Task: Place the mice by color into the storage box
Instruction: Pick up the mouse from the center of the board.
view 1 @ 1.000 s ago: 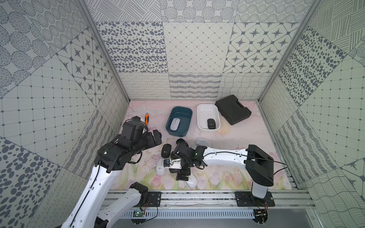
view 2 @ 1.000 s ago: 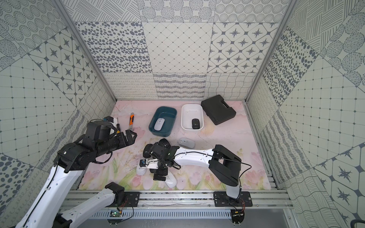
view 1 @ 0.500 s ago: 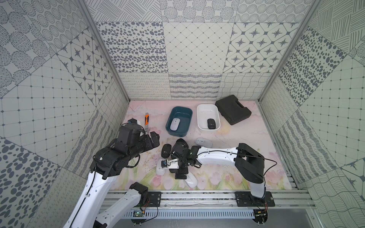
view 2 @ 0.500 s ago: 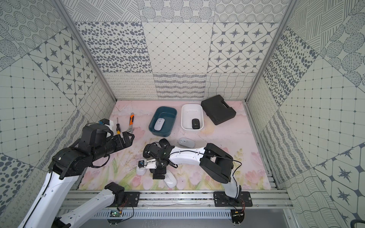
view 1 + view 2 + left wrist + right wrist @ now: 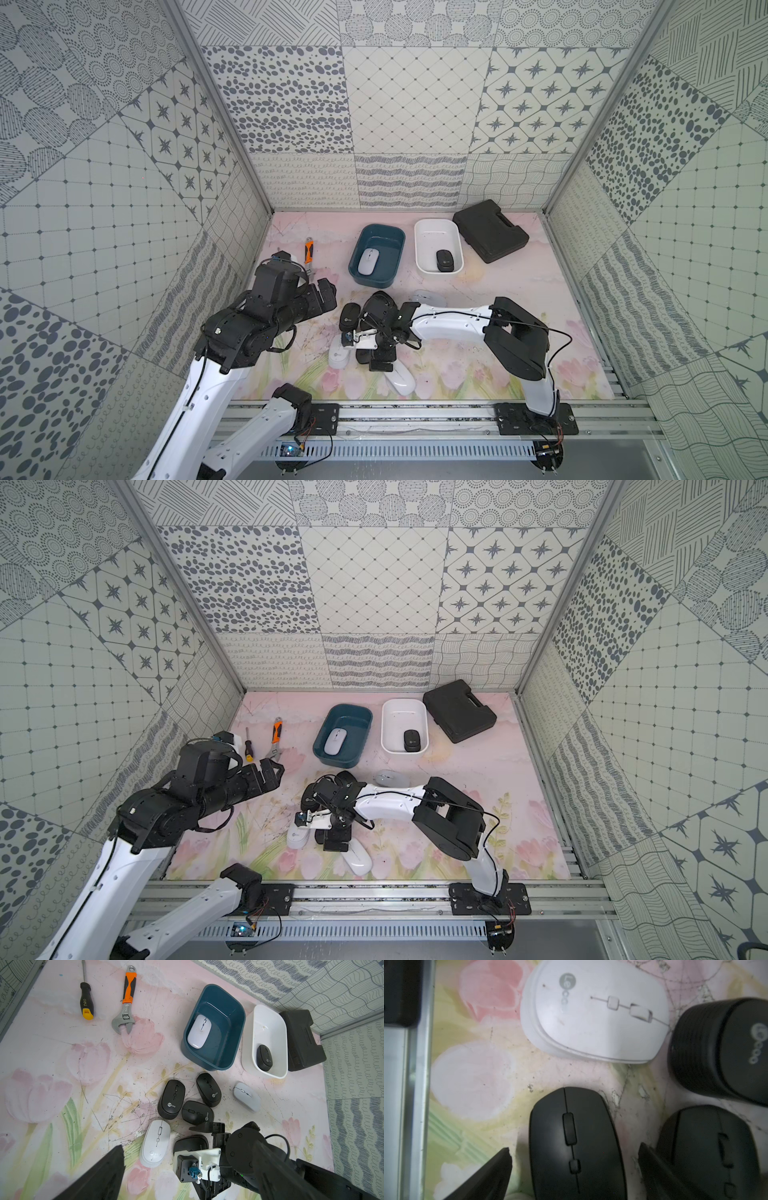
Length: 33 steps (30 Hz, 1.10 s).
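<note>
Seven mice (image 5: 171, 1099) are loose on the floral mat (image 5: 519, 291) and two are sorted: a white mouse (image 5: 366, 261) in the teal bin (image 5: 376, 280) and a binned black mouse (image 5: 444, 261) in the white bin (image 5: 436, 235). So I reckon black goes in the white bin.

What the next move hangs on is the right claw (image 5: 574, 1150). It hovers directly over a black mouse (image 5: 577, 1122) in the pile, spread wide and gripping nothing, with one finger along each long flank. The mouse's long axis runs straight down the gap between the fingers, so closing would squeeze across its narrow width. That looks like the right way to grab it, with nothing to reorient, just lower and close. I can't tell whether the fingertips touch the mat.

The catch is a neighbour black mouse (image 5: 706, 1147) lying just beside one finger (image 5: 654, 1167), so there's barely any room on that side. The other finger has bare mat around it. A white Lecoo mouse (image 5: 591, 1014) sits apart, past the black mouse's front end.

The left claw (image 5: 272, 769) is spread and empty too. It's well apart from the pile, over by the adjustable wrench (image 5: 275, 735), so the right arm is clearly the nearer one. From the claw, the white bin lies beyond the pile, toward the back wall.
</note>
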Motion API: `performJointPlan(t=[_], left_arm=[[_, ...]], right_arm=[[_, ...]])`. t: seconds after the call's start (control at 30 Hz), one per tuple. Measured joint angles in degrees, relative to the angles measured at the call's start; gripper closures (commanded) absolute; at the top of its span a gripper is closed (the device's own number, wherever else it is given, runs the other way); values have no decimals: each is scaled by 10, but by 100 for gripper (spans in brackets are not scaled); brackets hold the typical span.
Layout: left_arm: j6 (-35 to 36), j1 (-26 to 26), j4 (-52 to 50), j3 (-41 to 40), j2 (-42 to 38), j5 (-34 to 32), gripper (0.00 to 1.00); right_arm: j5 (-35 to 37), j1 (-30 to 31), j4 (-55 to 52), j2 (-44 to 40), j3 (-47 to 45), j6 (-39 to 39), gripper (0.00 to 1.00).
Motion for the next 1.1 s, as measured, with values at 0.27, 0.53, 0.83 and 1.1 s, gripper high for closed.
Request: performJointPlan(t=[0.27, 0.53, 0.83, 1.1], left_arm=[[3, 0, 0, -6, 7, 0, 1], [6, 0, 1, -11, 8, 0, 1], [19, 0, 1, -9, 16, -11, 1], [23, 0, 1, -1, 19, -26, 1]], right_arm=[[0, -6, 4, 7, 0, -2, 8], [9, -6, 17, 7, -4, 5, 19], [35, 6, 60, 1, -23, 19, 38], [81, 17, 103, -15, -49, 51, 37]])
